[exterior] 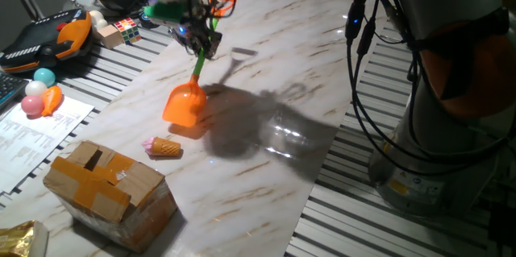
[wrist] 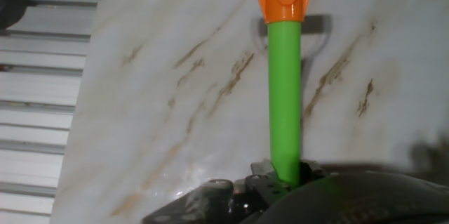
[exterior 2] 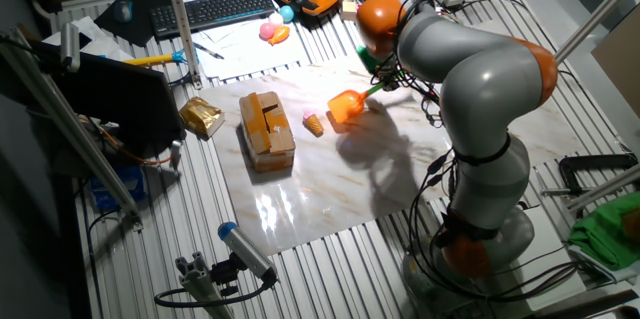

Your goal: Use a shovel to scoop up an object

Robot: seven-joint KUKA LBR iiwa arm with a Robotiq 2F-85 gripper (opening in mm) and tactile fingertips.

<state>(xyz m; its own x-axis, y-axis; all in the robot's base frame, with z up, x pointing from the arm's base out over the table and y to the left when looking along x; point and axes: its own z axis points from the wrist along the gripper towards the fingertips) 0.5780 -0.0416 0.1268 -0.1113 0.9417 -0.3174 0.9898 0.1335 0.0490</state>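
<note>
Firmly, the end effector [exterior: 201, 45] clamps the smooth plastic shovel [exterior: 187, 96] above veined marble.

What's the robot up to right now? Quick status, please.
Gripper shut on shovel. Scoop tilted down, short of cone. Box beyond cone; nothing between.

Robotics lab, slotted aluminium table [exterior 2: 330, 259], marble-patterned board [exterior: 266, 72], keyboard [exterior 2: 210, 7], teach pendant [exterior: 48, 38], loose cables [exterior: 363, 64]
</note>
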